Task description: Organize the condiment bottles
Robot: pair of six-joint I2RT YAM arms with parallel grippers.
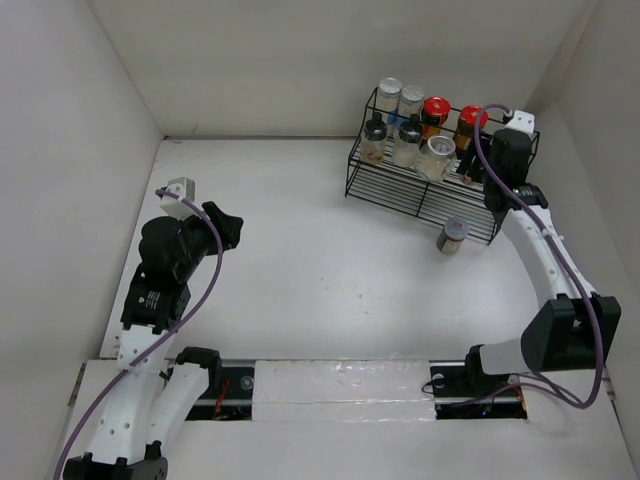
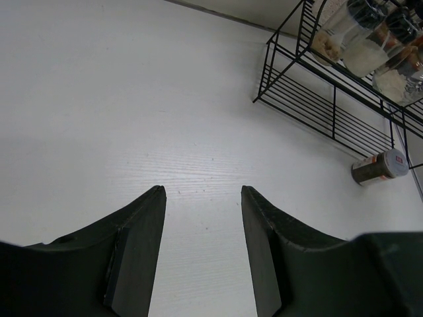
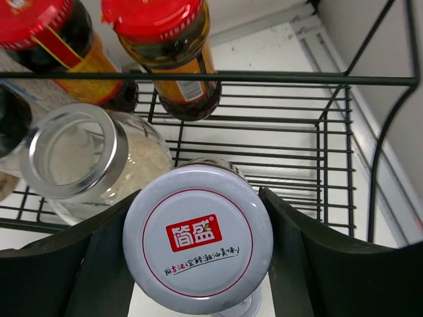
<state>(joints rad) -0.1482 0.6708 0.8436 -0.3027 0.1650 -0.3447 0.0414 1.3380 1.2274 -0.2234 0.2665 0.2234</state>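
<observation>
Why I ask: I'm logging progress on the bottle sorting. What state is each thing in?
Left fingers: open, empty.
Right fingers: shut on the white-lidded jar.
White-lidded jar: gripped, lid on, at the rack.
Red-capped bottles: capped, upright in the rack.
Clear jar: lidded, in the rack.
Jar on the table: lidded, outside the rack.

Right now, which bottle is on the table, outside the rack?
The silver-lidded jar standing alone just off the black wire rack at its front right corner; all the others are within the rack.
</observation>
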